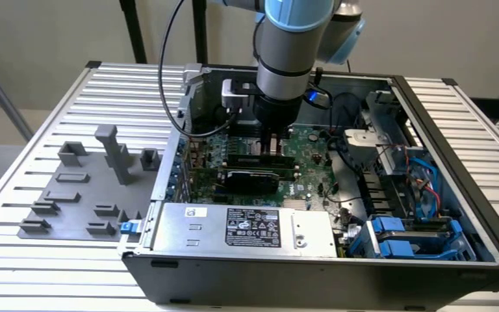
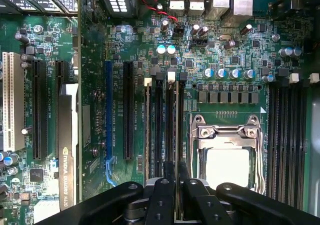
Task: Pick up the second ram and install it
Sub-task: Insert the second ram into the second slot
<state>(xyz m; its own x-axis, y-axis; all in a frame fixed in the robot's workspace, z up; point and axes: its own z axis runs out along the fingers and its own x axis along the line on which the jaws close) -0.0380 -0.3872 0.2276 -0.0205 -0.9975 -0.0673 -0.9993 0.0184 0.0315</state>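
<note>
While the black jaws pinch the thin green second ram edgewise, it stands in its long slot

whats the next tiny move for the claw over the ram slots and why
Likely a short push straight down: the claw holds the second ram edge-on, lined up along a slot beside the CPU socket, so seating it seems all that remains.
</note>
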